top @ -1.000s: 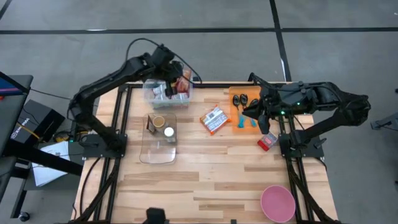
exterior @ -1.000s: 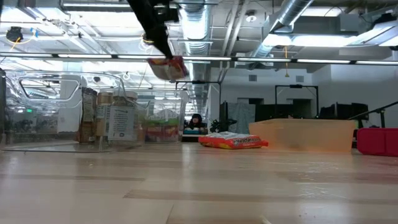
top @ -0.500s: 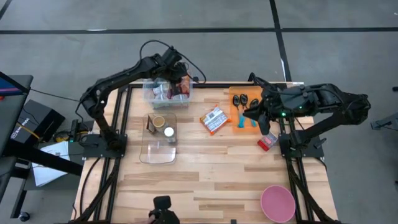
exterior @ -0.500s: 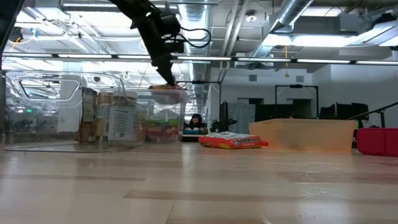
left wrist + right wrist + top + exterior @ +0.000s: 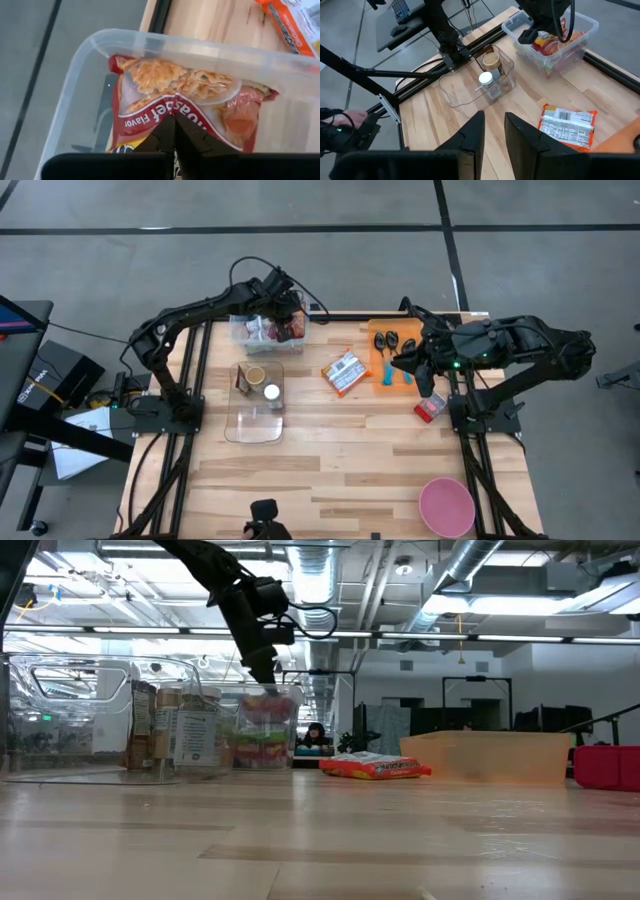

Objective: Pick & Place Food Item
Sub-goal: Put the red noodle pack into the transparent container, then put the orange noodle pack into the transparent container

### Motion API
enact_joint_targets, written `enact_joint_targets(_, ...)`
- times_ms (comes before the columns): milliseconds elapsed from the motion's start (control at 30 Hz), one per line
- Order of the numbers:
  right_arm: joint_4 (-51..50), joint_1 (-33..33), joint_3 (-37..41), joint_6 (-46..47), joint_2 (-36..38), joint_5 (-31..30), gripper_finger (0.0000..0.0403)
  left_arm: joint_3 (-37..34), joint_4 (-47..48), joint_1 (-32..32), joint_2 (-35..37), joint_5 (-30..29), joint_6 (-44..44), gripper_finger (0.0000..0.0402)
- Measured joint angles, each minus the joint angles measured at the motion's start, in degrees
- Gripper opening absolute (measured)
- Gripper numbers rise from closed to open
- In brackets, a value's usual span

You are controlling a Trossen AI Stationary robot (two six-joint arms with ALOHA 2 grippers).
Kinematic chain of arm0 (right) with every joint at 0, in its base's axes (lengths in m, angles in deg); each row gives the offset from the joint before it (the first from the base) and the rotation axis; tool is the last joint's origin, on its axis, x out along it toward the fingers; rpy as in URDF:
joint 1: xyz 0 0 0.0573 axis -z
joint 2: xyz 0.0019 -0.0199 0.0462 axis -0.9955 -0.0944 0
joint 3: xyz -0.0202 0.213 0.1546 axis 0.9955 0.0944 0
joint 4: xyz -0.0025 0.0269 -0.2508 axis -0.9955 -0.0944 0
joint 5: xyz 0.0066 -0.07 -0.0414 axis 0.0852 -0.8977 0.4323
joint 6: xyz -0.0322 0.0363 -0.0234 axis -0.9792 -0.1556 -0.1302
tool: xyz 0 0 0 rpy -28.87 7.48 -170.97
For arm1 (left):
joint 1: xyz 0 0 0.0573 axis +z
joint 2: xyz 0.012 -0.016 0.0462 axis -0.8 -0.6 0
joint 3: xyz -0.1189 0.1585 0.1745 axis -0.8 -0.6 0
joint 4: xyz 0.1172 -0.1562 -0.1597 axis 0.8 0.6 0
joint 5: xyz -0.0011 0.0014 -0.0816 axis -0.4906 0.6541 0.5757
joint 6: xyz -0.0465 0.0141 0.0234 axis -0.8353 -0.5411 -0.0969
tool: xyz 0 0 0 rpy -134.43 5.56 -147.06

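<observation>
From above: the left claw point(image 5: 287, 315) is down inside the clear bin point(image 5: 240, 332) at the back of the wooden surface point(image 5: 350, 450), pinched on a red food packet point(image 5: 293, 328). An orange snack pack point(image 5: 345, 371) lies on the surface between the bin and the orange tray point(image 5: 385, 380). The right claw point(image 5: 412, 365) hangs over that tray, well away from the bin. A clear tray point(image 5: 253, 425) with two jars sits just in front of the bin, and a pink bowl point(image 5: 446, 506) is far off at the opposite corner.

Low view: the left claw point(image 5: 266, 678) dips into the bin's point(image 5: 262, 730) top; the packet is hard to make out among the bin's contents here. The snack pack point(image 5: 376, 767) lies beside the bin.

Left wrist: the claw's fingers point(image 5: 165, 137) are pressed tight together on the packet point(image 5: 190, 100), which sits inside the bin's wall point(image 5: 200, 50).

Right wrist: the right claw's fingers point(image 5: 472, 132) stand narrowly apart with nothing between them. Past them are the snack pack point(image 5: 567, 127), the jar tray point(image 5: 465, 92) and the bin point(image 5: 580, 42) with the packet point(image 5: 550, 42) in it.
</observation>
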Motion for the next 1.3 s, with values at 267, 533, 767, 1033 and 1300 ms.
enact_joint_targets(267, 0.02, -0.02, 0.00, 1.12, 0.00, -0.01, 0.0069, -0.89, -2.46, -0.32, 0.00, -1.04, -1.22, 0.0003)
enact_joint_targets(533, 0.02, -0.02, 0.00, 1.25, 0.00, -0.02, 0.0069, -0.89, -4.58, -0.32, 4.44, -6.02, -1.36, 0.0044)
enact_joint_targets(767, -0.02, -0.02, 0.00, 0.79, 0.00, -0.07, 0.0069, -0.85, -7.64, -0.69, 13.24, -5.55, -2.36, 0.0102)
enact_joint_targets(1033, -0.07, -0.02, 0.00, 0.18, 0.00, -0.07, 0.0069, -0.85, -12.89, -4.24, 26.12, 5.84, -15.05, 0.0139)
enact_joint_targets(1300, -0.04, -0.01, 0.00, -0.91, 0.00, -0.04, 0.0069, -4.61, -17.07, -11.00, 36.68, 16.69, -21.37, 0.0143)
